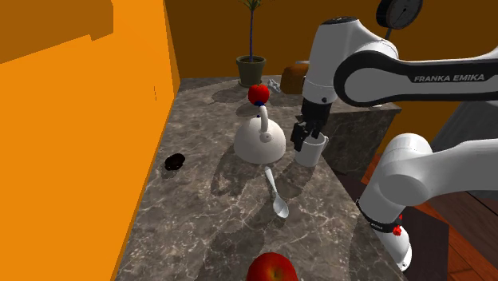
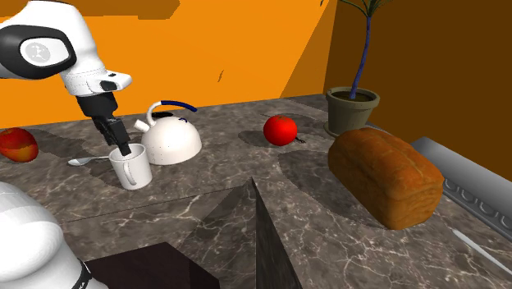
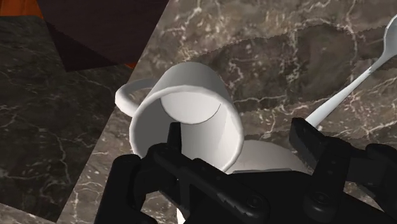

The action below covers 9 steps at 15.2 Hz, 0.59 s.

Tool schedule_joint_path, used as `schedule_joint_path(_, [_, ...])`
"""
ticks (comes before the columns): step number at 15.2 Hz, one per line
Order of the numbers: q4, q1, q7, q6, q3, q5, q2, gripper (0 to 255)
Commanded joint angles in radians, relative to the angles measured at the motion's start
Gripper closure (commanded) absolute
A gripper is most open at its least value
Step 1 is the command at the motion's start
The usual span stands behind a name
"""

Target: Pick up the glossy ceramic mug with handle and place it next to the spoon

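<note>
A glossy white mug [image 1: 310, 149] [image 2: 131, 168] stands upright on the dark marble counter, right beside a white kettle [image 1: 259, 140] [image 2: 171, 139]. A silver spoon [image 1: 276, 195] [image 2: 86, 160] [image 3: 356, 83] lies on the counter a short way from the mug, toward the shoulder view's front. My black gripper [image 1: 307, 136] [image 2: 121, 148] [image 3: 238, 137] reaches down over the mug's rim. In the wrist view one finger [image 3: 173, 137] is inside the mug [image 3: 191, 108] and the other stands well outside it. The fingers are apart and do not press on the wall. The mug's handle [image 3: 124, 95] points away from the spoon.
A red apple [image 1: 258, 94] [image 2: 280, 130] sits behind the kettle and another red fruit [image 1: 273, 270] [image 2: 16, 144] lies at the counter's front. A bread loaf [image 2: 386, 176], a potted plant [image 2: 353, 107] and a small black object [image 1: 175, 162] are also here. An orange wall borders the shoulder view's left.
</note>
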Motion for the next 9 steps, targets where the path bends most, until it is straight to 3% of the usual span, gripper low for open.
schedule_joint_path(1, [0.066, -0.004, 0.002, -0.062, -0.006, -0.007, 0.005, 0])
schedule_joint_path(9, [0.094, -0.005, 0.003, -0.087, -0.009, -0.01, 0.008, 0])
